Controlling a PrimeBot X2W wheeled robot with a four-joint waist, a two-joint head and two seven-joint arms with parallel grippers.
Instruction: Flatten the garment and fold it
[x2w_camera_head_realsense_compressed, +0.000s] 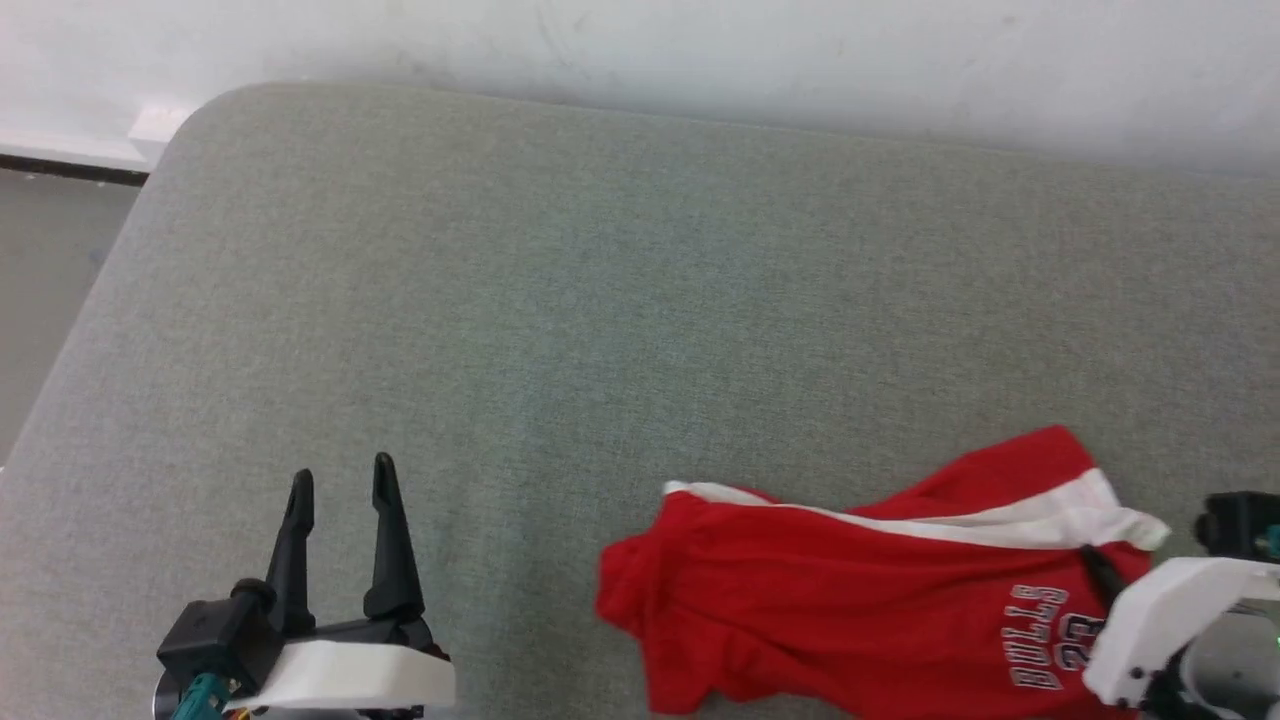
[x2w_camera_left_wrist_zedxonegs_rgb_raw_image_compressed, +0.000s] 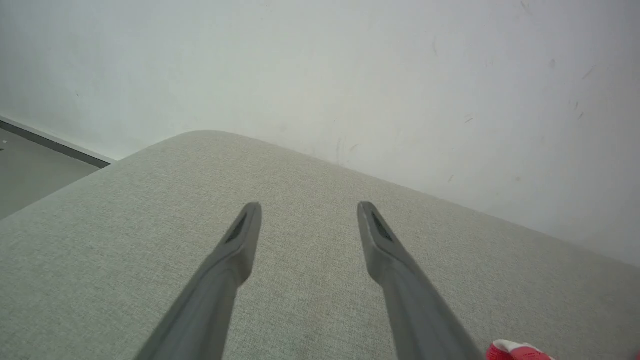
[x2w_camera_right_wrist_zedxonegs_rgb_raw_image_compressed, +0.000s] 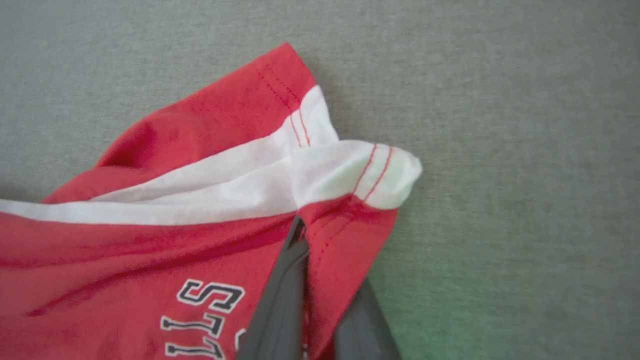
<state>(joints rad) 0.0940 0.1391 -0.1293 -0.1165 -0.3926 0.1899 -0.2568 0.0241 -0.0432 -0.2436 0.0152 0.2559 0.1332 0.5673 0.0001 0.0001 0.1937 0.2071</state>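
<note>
The garment (x2w_camera_head_realsense_compressed: 860, 590) is a pair of bright red shorts with a white side stripe, lying crumpled at the near right of the grey-green cushion (x2w_camera_head_realsense_compressed: 600, 300). "BULLS 23" is printed near its right leg hem. My right gripper (x2w_camera_head_realsense_compressed: 1092, 560) comes in from the lower right. In the right wrist view the right gripper (x2w_camera_right_wrist_zedxonegs_rgb_raw_image_compressed: 312, 235) is shut on the garment (x2w_camera_right_wrist_zedxonegs_rgb_raw_image_compressed: 200, 240), pinching a fold of red cloth at the hem just below the white stripe. My left gripper (x2w_camera_head_realsense_compressed: 342, 472) is open above bare cushion at the near left, far from the cloth. The left gripper (x2w_camera_left_wrist_zedxonegs_rgb_raw_image_compressed: 310, 207) has a garment (x2w_camera_left_wrist_zedxonegs_rgb_raw_image_compressed: 515, 351) corner at its lower right.
The cushion's rounded far-left corner (x2w_camera_head_realsense_compressed: 210, 110) meets a white wall (x2w_camera_head_realsense_compressed: 700, 50). Grey floor (x2w_camera_head_realsense_compressed: 40, 280) lies beyond the left edge. Bare fabric stretches behind and to the left of the shorts.
</note>
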